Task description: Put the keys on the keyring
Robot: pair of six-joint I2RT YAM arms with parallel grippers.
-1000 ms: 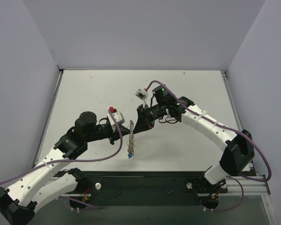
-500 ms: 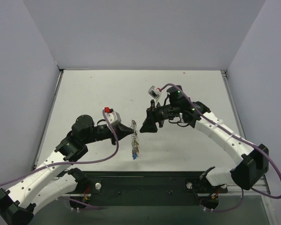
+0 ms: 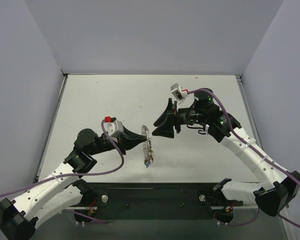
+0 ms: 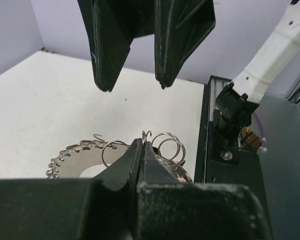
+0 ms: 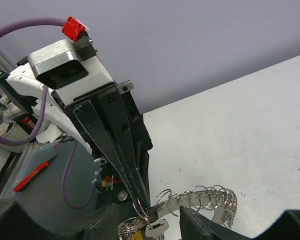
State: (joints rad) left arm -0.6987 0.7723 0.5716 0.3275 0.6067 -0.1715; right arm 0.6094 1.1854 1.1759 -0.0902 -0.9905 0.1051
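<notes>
The keyring (image 3: 147,141), a silvery hoop rimmed with small wire loops, hangs edge-on above the table with my left gripper (image 3: 141,136) shut on its rim. A few keys (image 3: 147,161) dangle from its lower end. In the left wrist view my shut jaws (image 4: 142,148) pinch the keyring (image 4: 75,156) among its loops. My right gripper (image 3: 161,126) stands open just right of the ring and apart from it. Its fingers (image 4: 106,47) show spread at the top of the left wrist view. The right wrist view shows the keyring (image 5: 210,199) and a silver key (image 5: 155,229) by my open right gripper (image 5: 155,214).
The white table (image 3: 100,100) ends at grey walls on the left, back and right. A black rail (image 3: 155,197) with both arm bases runs along the near edge. Purple cables loop beside each arm.
My right gripper has opened and drawn back to the right, away from the ring. The left arm has carried the keyring a little to the right and higher.
</notes>
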